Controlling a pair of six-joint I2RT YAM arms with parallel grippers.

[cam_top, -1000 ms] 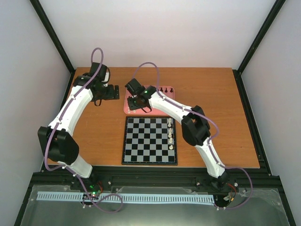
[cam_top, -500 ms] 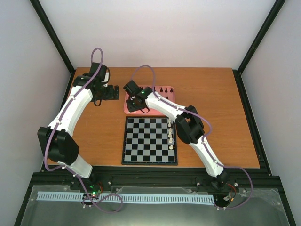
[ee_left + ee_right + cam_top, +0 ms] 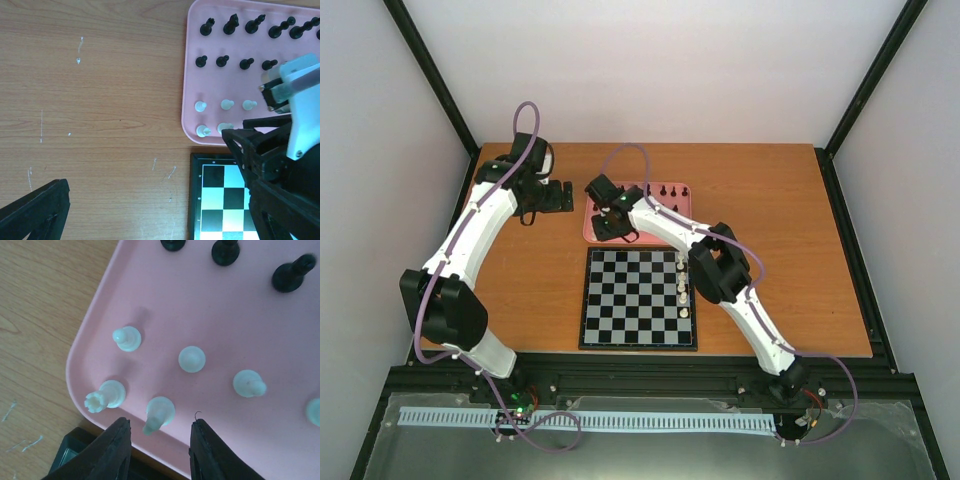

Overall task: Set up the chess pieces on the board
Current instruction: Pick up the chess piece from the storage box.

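White walls and black frame posts (image 3: pixel 435 80) close in a brown wooden table (image 3: pixel 770 200). At the table's far left corner the left gripper (image 3: pixel 560 196) hangs over bare wood just beside the left rim of the pink tray (image 3: pixel 190 85). Its jaws stand wide apart with nothing between them. Only one dark finger (image 3: pixel 37 212) shows plainly in its own wrist view.

The tray lies at the far edge, left of the middle. Black chessmen (image 3: pixel 230 25) stand in two rows along its far side and cream chessmen (image 3: pixel 227 104) in two rows along its near side. At the tray's near left corner stands a cream rook (image 3: pixel 105 396). Just to its right is a cream piece (image 3: pixel 161 411), and the right gripper (image 3: pixel 160 432) is lowered over it. The dark fingers (image 3: pixel 112 450) are parted on either side of this piece, and pink tray shows in the gap on both sides, so nothing is gripped.

The board (image 3: pixel 630 300) lies flat just nearer than the tray, its far edge close to the tray's near rim. A line of white pieces (image 3: pixel 681 285) stands along its right edge. The other squares that show carry none, though the right arm crosses above the far right corner.
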